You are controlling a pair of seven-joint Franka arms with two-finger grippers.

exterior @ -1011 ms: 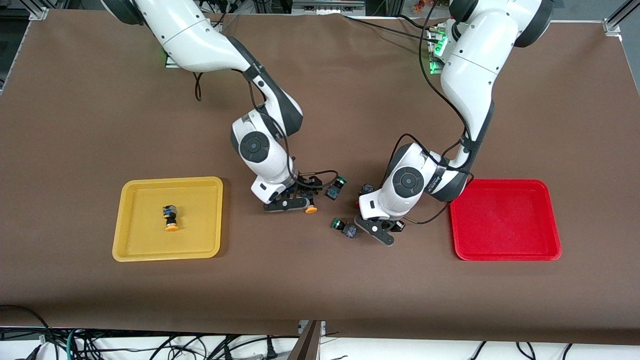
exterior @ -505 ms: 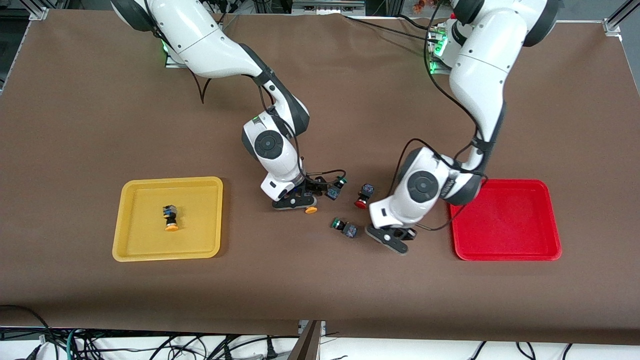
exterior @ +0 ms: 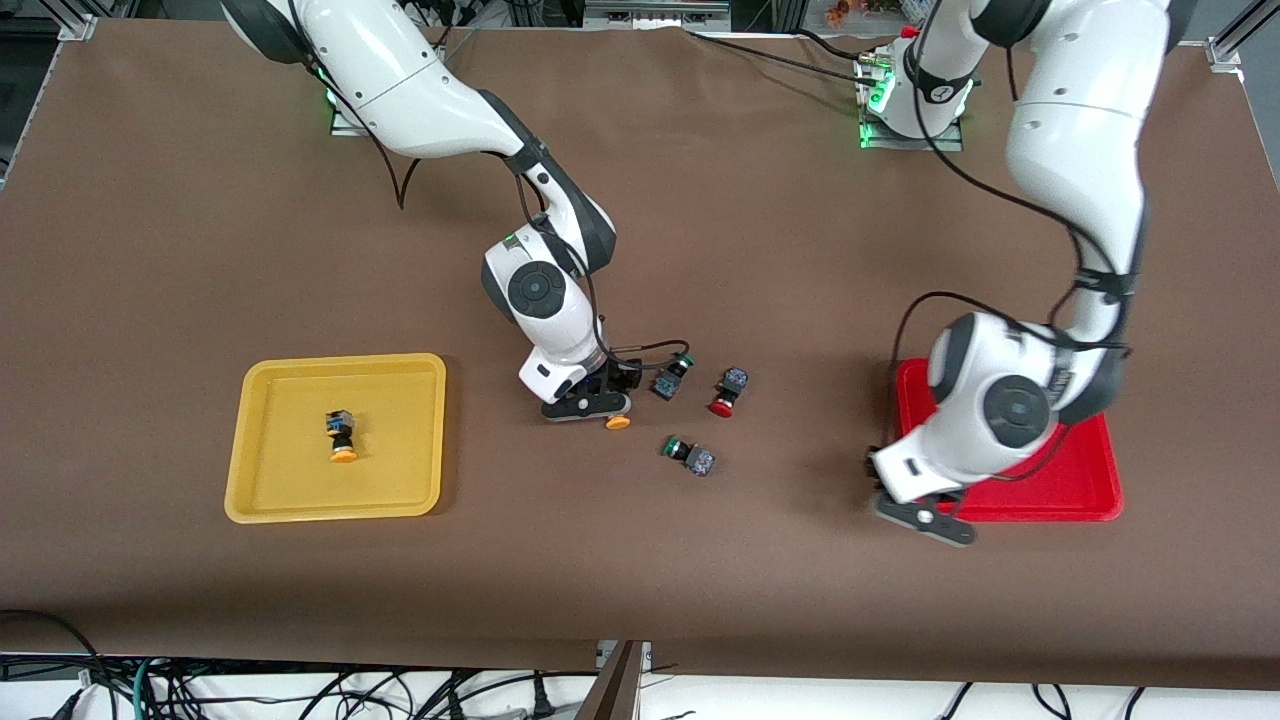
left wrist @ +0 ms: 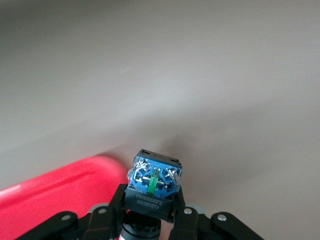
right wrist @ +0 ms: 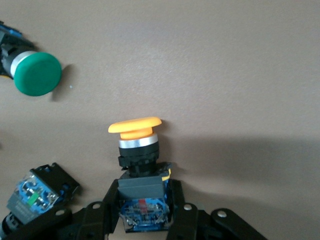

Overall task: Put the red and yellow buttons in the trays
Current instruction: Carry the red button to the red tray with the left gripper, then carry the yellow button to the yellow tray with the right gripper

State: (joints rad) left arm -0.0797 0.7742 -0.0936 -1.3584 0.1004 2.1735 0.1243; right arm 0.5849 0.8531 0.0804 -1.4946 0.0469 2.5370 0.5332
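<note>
Front view: left gripper (exterior: 922, 518) over red tray (exterior: 1085, 495) rim; right gripper (exterior: 588, 405) low beside loose buttons.
Left wrist view: fingers clamp a button (left wrist: 153, 181); next, release into tray.
Right wrist view: fingers grasp yellow button (right wrist: 138, 145); next, carry to yellow tray (exterior: 270, 500).

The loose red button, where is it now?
In the front view, the red button lies on the table between the two trays, beside a green button and farther from the front camera than the other green button.
</note>
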